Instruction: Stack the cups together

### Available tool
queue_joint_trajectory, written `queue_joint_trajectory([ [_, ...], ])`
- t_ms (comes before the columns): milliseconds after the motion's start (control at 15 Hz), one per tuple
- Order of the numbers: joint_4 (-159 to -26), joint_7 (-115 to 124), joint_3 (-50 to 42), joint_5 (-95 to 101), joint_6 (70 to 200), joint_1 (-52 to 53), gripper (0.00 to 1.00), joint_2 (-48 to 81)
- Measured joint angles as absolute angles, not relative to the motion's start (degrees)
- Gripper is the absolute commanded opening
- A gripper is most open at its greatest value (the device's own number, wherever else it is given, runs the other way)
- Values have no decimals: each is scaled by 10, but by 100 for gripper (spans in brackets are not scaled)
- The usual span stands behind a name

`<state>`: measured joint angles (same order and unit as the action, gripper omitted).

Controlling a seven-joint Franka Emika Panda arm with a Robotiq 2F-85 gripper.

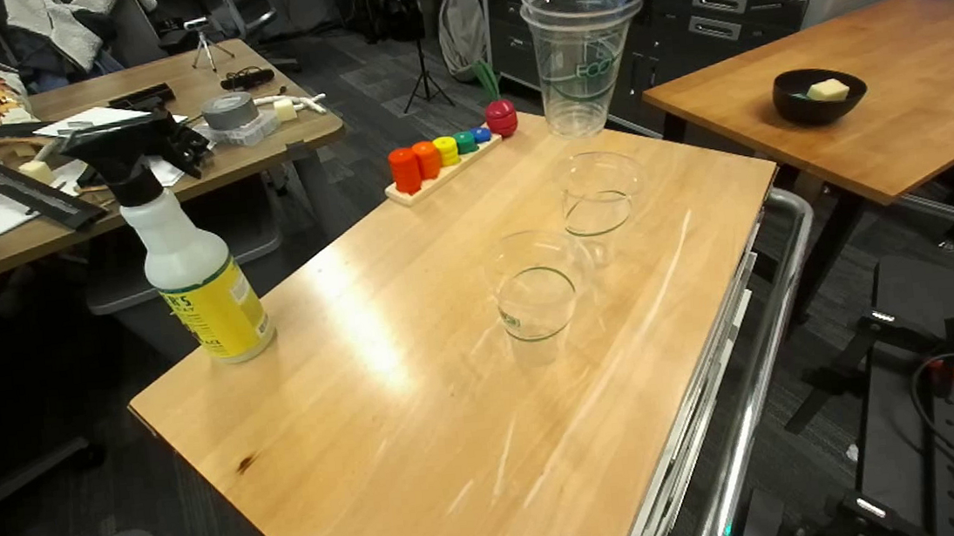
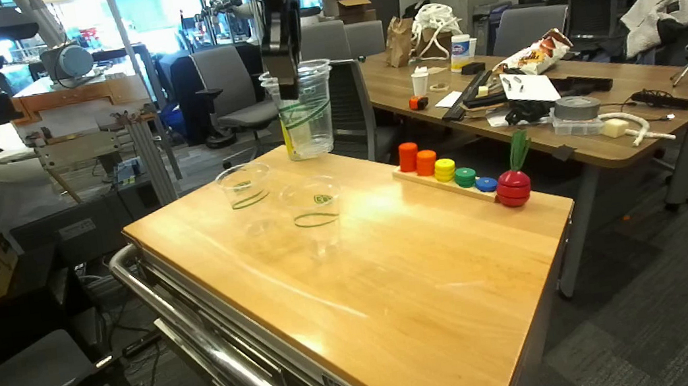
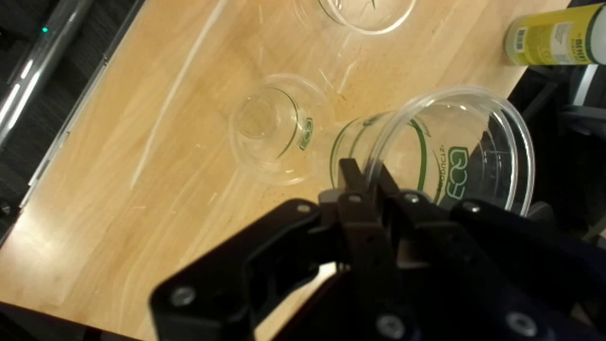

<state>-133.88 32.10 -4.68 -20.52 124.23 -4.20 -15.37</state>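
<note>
Dark grey carpet (image 1: 364,95): flooring of a cluttered room. Brown table (image 1: 306,125): upper left in an exterior view, littered across its top. Orange-toned table (image 1: 909,121): upper right in an exterior view. Wood-topped cart (image 1: 424,448): pale, occupying the middle of both exterior views. Gripper (image 3: 369,174): black, bottom of the wrist view, its fingers (image 3: 350,173) clamped on the nested cups (image 1: 581,74) at the rim. Spray bottle (image 1: 213,302): white, yellow label, upright on the cart, left in an exterior view. Stacking toy (image 1: 429,160): pale base bearing red, orange, yellow, green and blue pieces, upper centre in an exterior view. Nested cups: clear plastic, marked ECO in green (two rims show, one just above the other), mouths up, held raised above the cart, upper right of centre in an exterior view. Lower loose cup (image 1: 538,306): clear, upright on the cart, centre in an exterior view, cut by the top edge of the wrist view. Upper loose cup (image 1: 598,208): its match, standing near it, a little higher and to the right in an exterior view. Black bowl (image 1: 790,111): on the orange-toned table, right in an exterior view, a pale block (image 1: 827,90) inside.
</note>
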Motion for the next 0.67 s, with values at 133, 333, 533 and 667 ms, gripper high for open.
queue_joint_trajectory([
  [133,-1353,322,-46,-202,1241,-43,2,-154],
  [333,-1370,327,-46,-192,1241,-46,2,-154],
  [533,-1383,327,-46,-193,1243,-51,2,-153],
  [667,-1391,327,-47,-193,1245,-53,2,-148],
])
